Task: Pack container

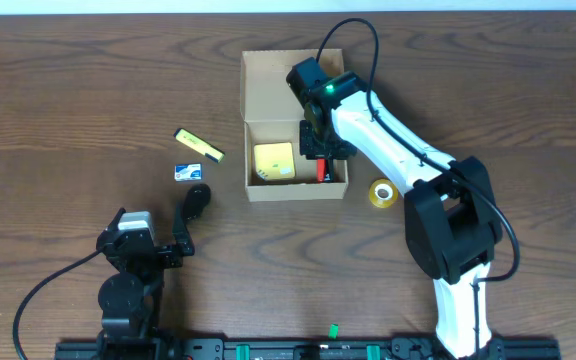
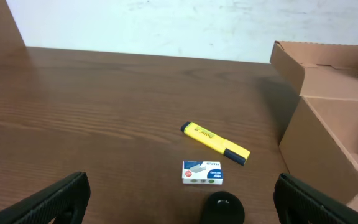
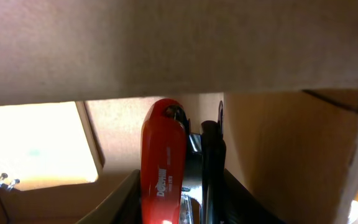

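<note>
Cardboard box (image 1: 273, 90) sits at 12 o'clock from the middle of the table (image 1: 68, 100), with its flap lid open toward 12. Inside it, a yellow note pad (image 1: 274, 161) lies at 9 o'clock and a red stapler (image 3: 164, 168) at 3. The right gripper (image 3: 180, 199) reaches into the box, jaws closed narrowly on the stapler. The left gripper (image 1: 197, 198), at 7 o'clock of the box, is spread wide and empty. A highlighter (image 1: 199, 145) and a staple packet (image 1: 188, 171) lie at 9 o'clock of the box, and a tape roll (image 1: 383, 193) at 4.

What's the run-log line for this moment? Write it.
right gripper: red stapler held inside container | left gripper: open, empty | highlighter, staples box: on table
</note>
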`<state>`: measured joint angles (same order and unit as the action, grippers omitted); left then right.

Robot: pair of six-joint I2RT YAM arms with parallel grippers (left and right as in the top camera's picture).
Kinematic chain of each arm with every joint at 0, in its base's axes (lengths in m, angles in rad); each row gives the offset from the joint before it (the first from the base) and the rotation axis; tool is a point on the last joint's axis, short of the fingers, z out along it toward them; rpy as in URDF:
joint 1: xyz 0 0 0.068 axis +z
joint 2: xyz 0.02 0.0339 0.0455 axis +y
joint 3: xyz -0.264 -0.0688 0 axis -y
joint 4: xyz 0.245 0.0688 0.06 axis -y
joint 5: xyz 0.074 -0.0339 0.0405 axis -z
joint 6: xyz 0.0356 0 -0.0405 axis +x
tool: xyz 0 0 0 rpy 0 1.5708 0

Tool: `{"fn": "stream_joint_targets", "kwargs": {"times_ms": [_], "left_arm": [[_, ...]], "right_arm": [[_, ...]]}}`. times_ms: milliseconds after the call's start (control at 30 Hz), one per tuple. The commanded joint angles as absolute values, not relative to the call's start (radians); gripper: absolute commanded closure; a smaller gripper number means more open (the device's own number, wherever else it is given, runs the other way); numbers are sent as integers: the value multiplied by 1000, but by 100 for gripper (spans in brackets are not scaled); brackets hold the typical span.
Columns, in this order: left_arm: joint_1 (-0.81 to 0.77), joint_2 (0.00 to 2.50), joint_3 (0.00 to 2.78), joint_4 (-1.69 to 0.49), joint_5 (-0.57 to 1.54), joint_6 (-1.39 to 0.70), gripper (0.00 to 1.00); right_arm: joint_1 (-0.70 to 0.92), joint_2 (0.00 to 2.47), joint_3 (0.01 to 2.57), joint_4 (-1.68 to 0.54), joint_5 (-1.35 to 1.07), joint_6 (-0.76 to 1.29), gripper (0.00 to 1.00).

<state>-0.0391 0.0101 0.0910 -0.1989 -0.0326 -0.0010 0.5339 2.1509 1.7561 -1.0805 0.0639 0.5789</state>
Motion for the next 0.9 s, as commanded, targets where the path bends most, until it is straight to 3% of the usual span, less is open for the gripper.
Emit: {"fn": "stream_joint_targets", "kwargs": {"times_ms": [0,267,533,700,800,867], "left_arm": [[-33,4,62,-207,-33,-7,5],[-33,4,62,-207,-33,-7,5],[-33,4,62,-207,-33,-7,5],[-33,4,62,-207,-33,-7,5],[-33,4,62,-207,-33,-7,5],[-33,4,62,-207,-33,-7,5]], "right_arm": [[527,2147,1751,-1080,78,590,63],[527,2147,1751,-1079,78,591,50],[527,2147,1751,-1015,57,590,52],[527,2147,1751,-939,-22,590,87],[530,2156,1751,-925,-68,590,99],[533,2174,1751,-920,-120,590,99]]}}
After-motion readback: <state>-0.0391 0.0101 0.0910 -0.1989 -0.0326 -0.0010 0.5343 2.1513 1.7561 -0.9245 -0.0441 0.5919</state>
